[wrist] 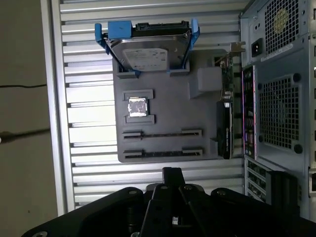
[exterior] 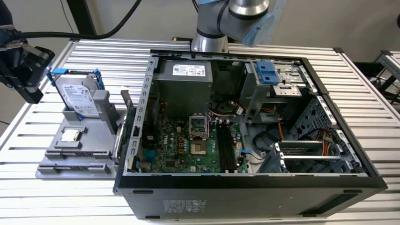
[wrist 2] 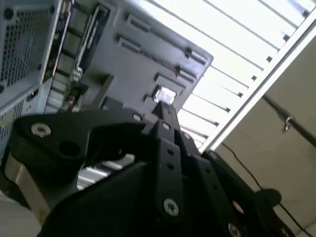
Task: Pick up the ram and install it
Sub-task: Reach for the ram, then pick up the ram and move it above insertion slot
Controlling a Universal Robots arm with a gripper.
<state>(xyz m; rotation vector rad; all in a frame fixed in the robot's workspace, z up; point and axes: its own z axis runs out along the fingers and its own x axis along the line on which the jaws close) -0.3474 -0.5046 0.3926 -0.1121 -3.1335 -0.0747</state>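
Pincer (wrist: 172,172): clenched, tips pressed together.
Ram: I cannot tell where it sits.
Grey holder (wrist: 168,106): near the pincer, lying between it and the open computer case (wrist: 281,98).

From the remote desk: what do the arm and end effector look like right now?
The arm is silver-grey metal with rounded joints and a light blue cap. The end effector is matte black, angular, studded with silver screw heads. A thick black cable runs to it.
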